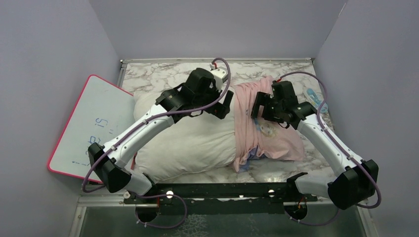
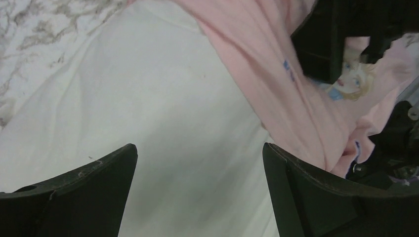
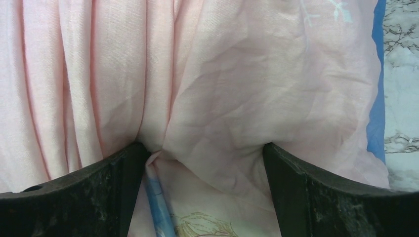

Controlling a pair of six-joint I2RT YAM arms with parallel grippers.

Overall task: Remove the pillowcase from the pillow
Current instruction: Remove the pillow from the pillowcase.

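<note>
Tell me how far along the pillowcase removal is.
Done: most of the pillow is bare, with the pillowcase bunched toward its right end. In hand: the right gripper, open, is at the pink folds; the left gripper is open above bare pillow. Left: pulling the pillowcase off that end.

Lying flat against the whiteboard (image 1: 89,133): plump, wrinkled white pillow (image 1: 188,143), mostly bare. Bunched in tight folds over the end away from the whiteboard: pale pink pillowcase (image 1: 247,131), princess print and blue edge showing.
</note>
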